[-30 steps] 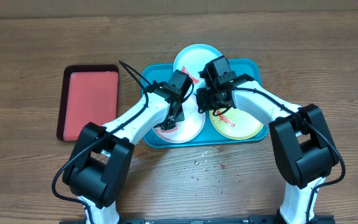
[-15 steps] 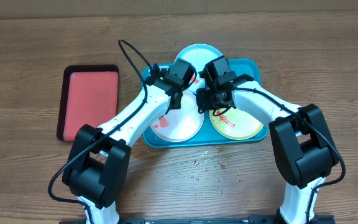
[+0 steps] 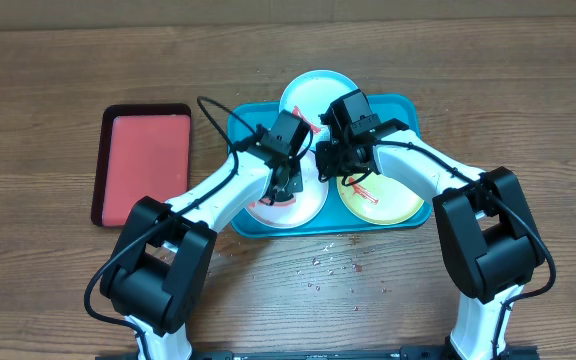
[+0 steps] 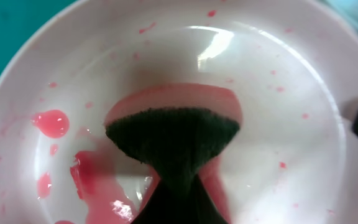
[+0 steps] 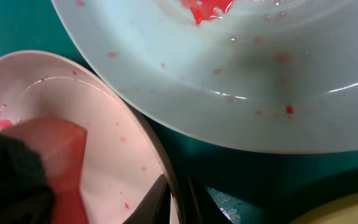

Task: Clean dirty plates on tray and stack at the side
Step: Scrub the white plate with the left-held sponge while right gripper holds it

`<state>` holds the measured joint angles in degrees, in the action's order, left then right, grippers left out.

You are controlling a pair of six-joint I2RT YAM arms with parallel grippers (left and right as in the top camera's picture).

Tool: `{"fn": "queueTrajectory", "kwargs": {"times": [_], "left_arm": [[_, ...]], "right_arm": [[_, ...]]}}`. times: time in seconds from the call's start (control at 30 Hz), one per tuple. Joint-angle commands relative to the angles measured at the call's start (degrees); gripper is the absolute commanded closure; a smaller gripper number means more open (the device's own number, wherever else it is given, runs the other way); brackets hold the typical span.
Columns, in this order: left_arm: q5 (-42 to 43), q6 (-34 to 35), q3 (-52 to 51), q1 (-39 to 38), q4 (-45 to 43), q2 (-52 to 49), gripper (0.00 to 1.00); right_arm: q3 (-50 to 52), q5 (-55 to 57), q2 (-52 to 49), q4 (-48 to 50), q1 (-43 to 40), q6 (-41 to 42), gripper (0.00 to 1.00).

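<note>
The white/pinkish plate (image 3: 306, 207) lies at the front left of the teal tray (image 3: 240, 122), with red sauce smears (image 4: 98, 183) on its left side. My left gripper (image 3: 285, 187) is shut on a sponge (image 4: 173, 134) with a dark scouring face, pressed onto this plate (image 4: 278, 93). My right gripper (image 3: 326, 165) is shut on the same plate's right rim (image 5: 173, 186). The light blue plate (image 3: 313, 95) lies at the back, with sauce spots (image 5: 207, 9). The yellow-green plate (image 3: 388, 202) lies at the front right, also smeared.
A smaller dark-rimmed red tray (image 3: 148, 160) lies to the left on the wooden table. Small crumbs and red specks (image 3: 333, 265) are scattered in front of the teal tray. Both arms cross over the tray's side edges.
My left gripper swung toward the far edge of the white plate with the sponge, then came back to the plate's middle. The right gripper has held still on the rim.
</note>
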<state>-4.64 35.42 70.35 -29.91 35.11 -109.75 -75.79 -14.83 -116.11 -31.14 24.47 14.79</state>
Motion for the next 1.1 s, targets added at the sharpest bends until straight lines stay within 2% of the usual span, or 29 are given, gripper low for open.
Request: {"fn": "queueTrajectory", "kwargs": {"times": [0.0, 0.17, 0.33, 0.4, 0.6, 0.73, 0.87, 0.93, 1.07], "left_arm": [[1.2, 1.0, -2.8, 0.4, -0.9, -1.1, 0.96], [-5.9, 0.7, -3.3, 0.9, 0.9, -1.4, 0.96], [-18.7, -3.8, -3.0, 1.2, 3.5, -1.3, 0.96], [-20.3, -3.9, -2.5, 1.2, 3.8, -1.3, 0.96], [-24.6, -17.1, -0.1, 1.2, 4.8, -1.3, 0.96], [-31.7, -18.1, 2.6, 1.2, 7.1, -1.1, 0.96], [-31.1, -17.3, 6.8, 1.2, 8.2, -1.0, 0.96], [-28.1, -16.0, 8.7, 1.1, 8.3, -0.9, 0.96], [-11.0, -15.5, 10.3, 1.2, 7.6, -0.9, 0.96]], "right_arm": [[-1.1, 0.2, -0.4, 0.3, -0.1, 0.2, 0.89], [-1.1, 0.2, -0.4, 0.0, -0.1, 0.2, 0.89], [-1.1, -0.3, -0.4, -0.1, -0.1, 0.2, 0.89], [-1.1, -0.2, -0.4, -0.1, -0.1, 0.2, 0.89], [-1.1, -0.2, -0.4, -0.3, -0.1, 0.2, 0.89], [-1.1, -0.2, -0.4, -0.2, -0.1, 0.2, 0.89], [-1.1, -0.2, -0.4, -0.1, -0.1, 0.2, 0.89], [-1.1, -0.2, -0.4, -0.1, -0.1, 0.2, 0.89], [-1.1, -0.2, -0.4, 0.0, -0.1, 0.2, 0.89]]}}
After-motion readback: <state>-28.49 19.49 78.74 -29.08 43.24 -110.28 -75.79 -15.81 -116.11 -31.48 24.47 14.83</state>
